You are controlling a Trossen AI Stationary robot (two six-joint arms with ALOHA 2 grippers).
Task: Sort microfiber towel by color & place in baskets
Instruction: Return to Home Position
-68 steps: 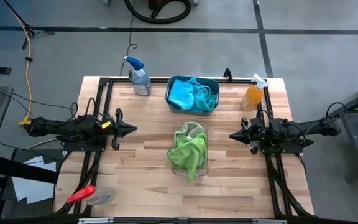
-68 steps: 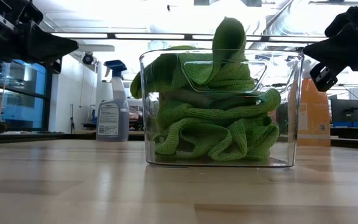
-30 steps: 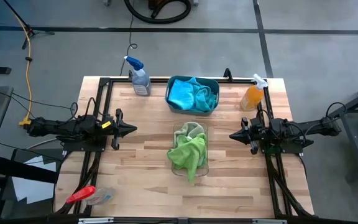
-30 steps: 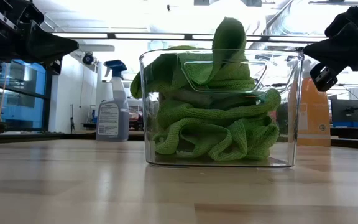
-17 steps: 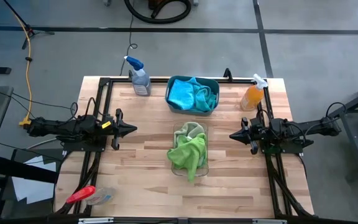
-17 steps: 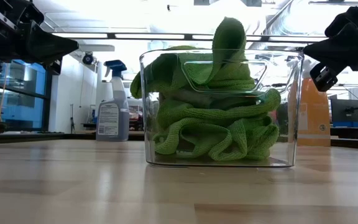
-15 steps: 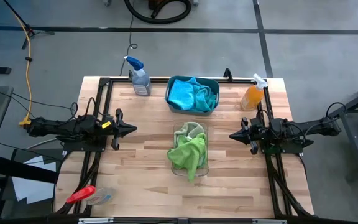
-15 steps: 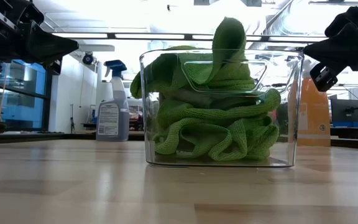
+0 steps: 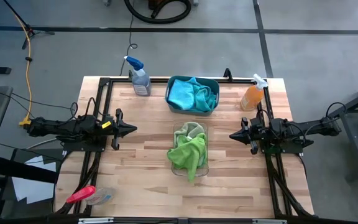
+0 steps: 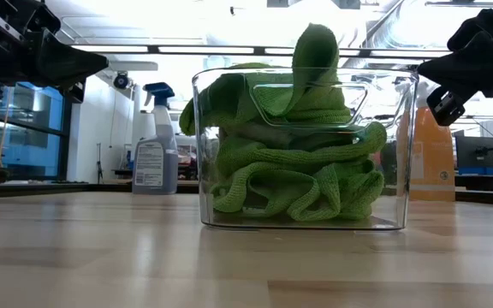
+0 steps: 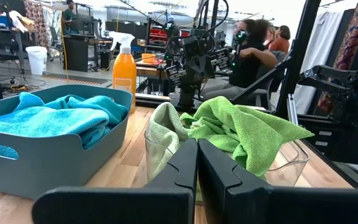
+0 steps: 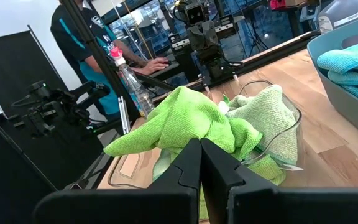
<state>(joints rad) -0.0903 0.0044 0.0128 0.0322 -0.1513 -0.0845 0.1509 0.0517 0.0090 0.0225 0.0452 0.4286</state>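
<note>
- The lime green towels (image 9: 188, 152) sit heaped in the clear bin (image 10: 403, 171) at the centre of the high view, one fold poking up above the rim.
- The turquoise towels (image 9: 191, 94) fill the teal tub (image 9: 168, 96), just above the clear bin in that view and apart from it.
- The left gripper (image 9: 132, 129) hangs at middle left, well apart from the bins, its fingers (image 11: 184, 169) pressed together on nothing.
- The right gripper (image 9: 233, 134) hangs at middle right, fingers likewise closed and empty.
- A blue-trigger spray bottle (image 9: 139, 78) stands upper left of the tub, an orange spray bottle (image 9: 252, 95) to its right.
- A clear bottle with a red top is at the lower left corner of the counter (image 9: 142, 180).
</note>
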